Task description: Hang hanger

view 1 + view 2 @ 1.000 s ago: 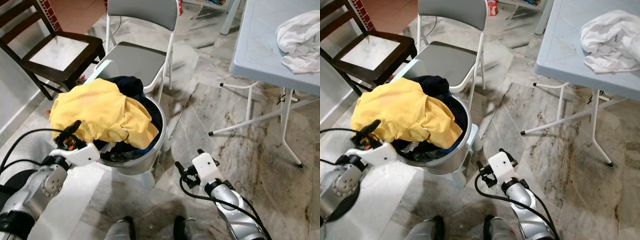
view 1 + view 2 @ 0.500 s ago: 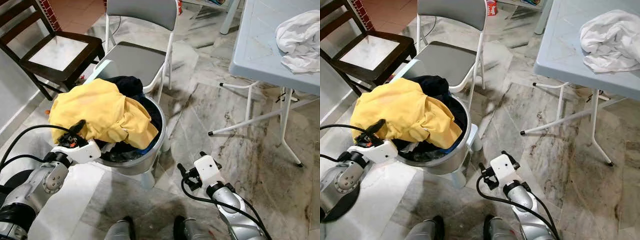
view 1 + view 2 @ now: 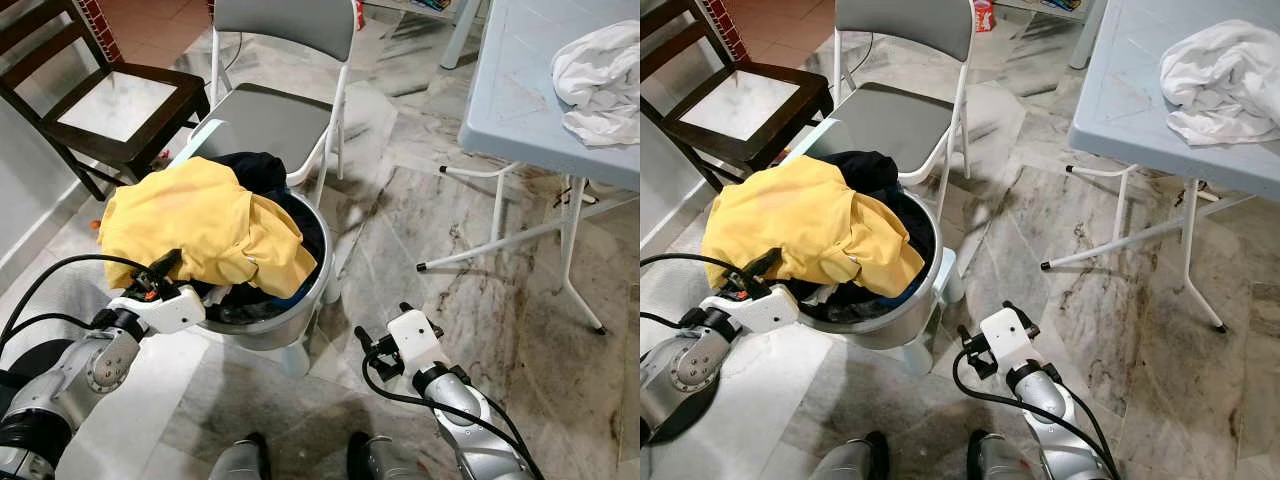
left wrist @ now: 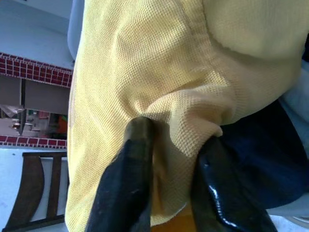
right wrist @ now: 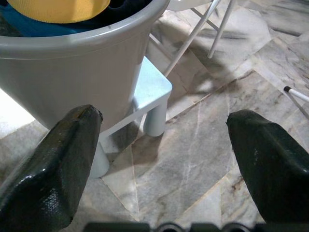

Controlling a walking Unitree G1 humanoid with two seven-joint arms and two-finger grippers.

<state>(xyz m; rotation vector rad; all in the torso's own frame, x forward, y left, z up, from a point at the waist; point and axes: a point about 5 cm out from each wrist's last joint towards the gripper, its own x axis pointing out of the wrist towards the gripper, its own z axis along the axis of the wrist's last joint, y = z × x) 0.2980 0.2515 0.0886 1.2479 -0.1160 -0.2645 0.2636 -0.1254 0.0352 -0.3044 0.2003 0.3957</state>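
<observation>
A yellow shirt [image 3: 200,225] is heaped over dark clothes [image 3: 255,170] in a grey laundry basket [image 3: 290,320] that stands on a small white stool [image 5: 152,92]. My left gripper [image 3: 160,272] is at the shirt's near edge. In the left wrist view its black fingers [image 4: 135,169] stand close together with a fold of the yellow shirt [image 4: 159,72] pinched between them. My right gripper [image 3: 385,335] hangs low to the right of the basket, above the floor. Its fingers [image 5: 53,164] are spread wide with nothing between them.
A grey folding chair [image 3: 270,115] stands right behind the basket and a dark wooden chair [image 3: 110,100] at the back left. A light blue table [image 3: 530,100] with a white cloth [image 3: 600,80] is at the right, its thin legs [image 3: 570,250] reaching onto the marble floor.
My left gripper has stayed at the yellow shirt's edge. The right gripper has held its height and stays open.
</observation>
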